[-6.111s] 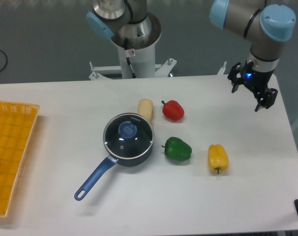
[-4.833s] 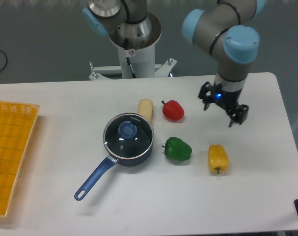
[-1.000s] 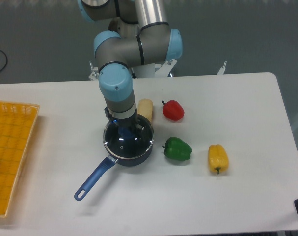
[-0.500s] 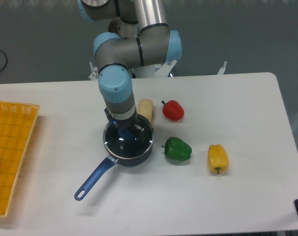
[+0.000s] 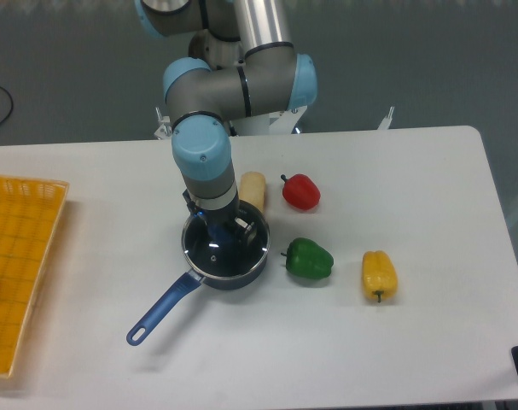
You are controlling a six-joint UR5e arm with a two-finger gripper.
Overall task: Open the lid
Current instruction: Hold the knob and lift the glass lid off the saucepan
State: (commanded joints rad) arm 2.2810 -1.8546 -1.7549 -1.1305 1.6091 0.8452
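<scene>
Toward the counter's rear edge, left of centre, the gripper reaches straight down onto the glass lid atop the blue saucepan, seemingly clasping its hidden knob, though I cannot tell.

Glossy clear-glass lid, metal-rimmed — smooth matt white table, shiny peppers.
</scene>
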